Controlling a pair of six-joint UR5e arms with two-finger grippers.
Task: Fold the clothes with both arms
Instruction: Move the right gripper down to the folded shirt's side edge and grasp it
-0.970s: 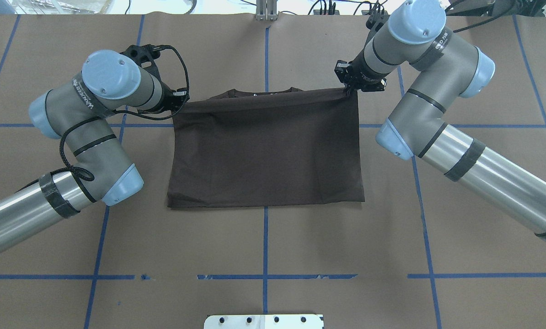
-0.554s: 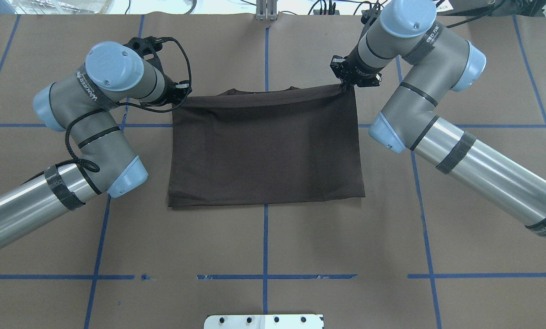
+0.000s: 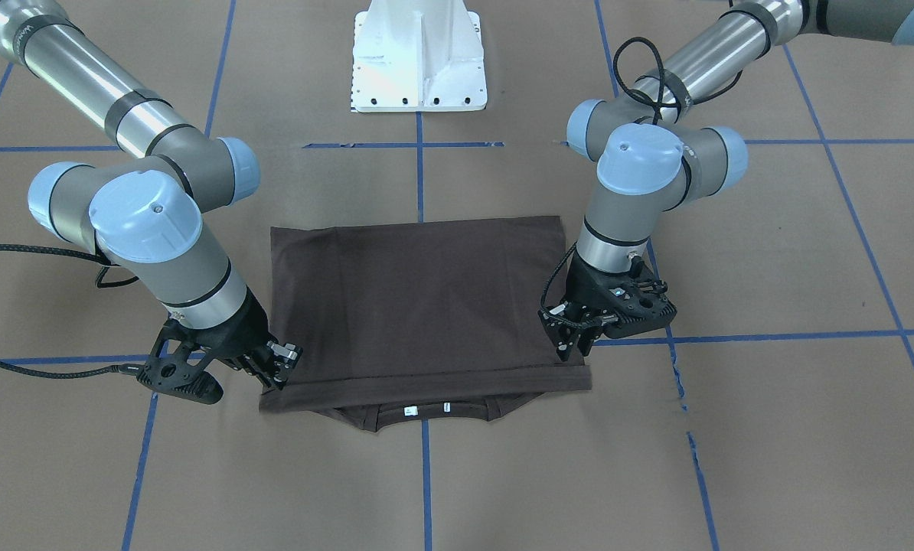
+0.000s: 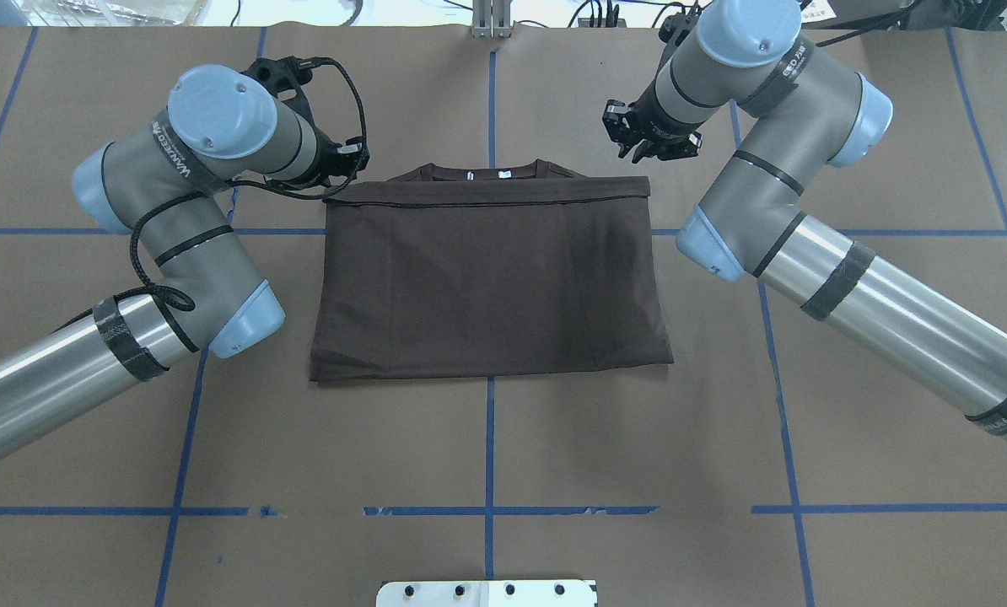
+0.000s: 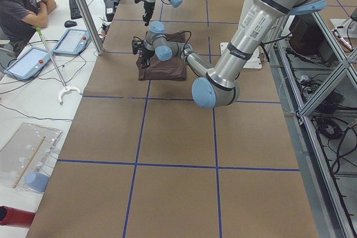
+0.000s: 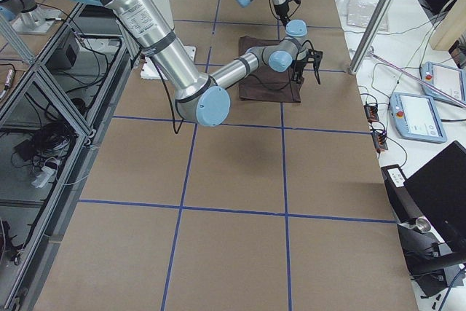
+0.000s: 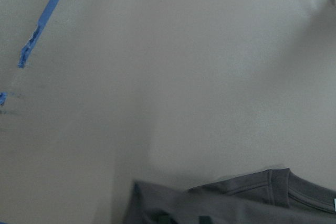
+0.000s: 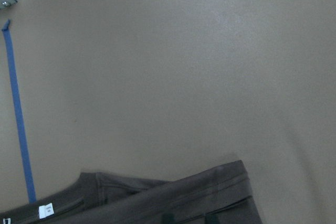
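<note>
A dark brown T-shirt (image 4: 491,278) is lying flat in the middle of the paper-covered table (image 4: 487,438), folded into a neat rectangle. Its top layer is ending just short of the collar (image 4: 487,171), which is peeking out along the edge farthest from the robot. A small white tag (image 3: 409,411) is showing inside the neck.

The left gripper (image 4: 350,160) is hanging at the shirt's far left corner with its fingers apart and no cloth between them. Whether the tips are brushing the fabric cannot be told. The right gripper (image 4: 643,139) is hovering just off the far right corner, clear of the cloth, its fingers likewise spread and holding nothing. Both wrist cameras are looking down on bare brown paper, with the folded edge and collar at the bottom of each view.

Blue tape lines (image 4: 489,421) are dividing the table into squares. A white base (image 3: 419,69) is standing at the robot's side of the table, and a person (image 5: 22,4) is sitting at a desk beyond the far edge.
</note>
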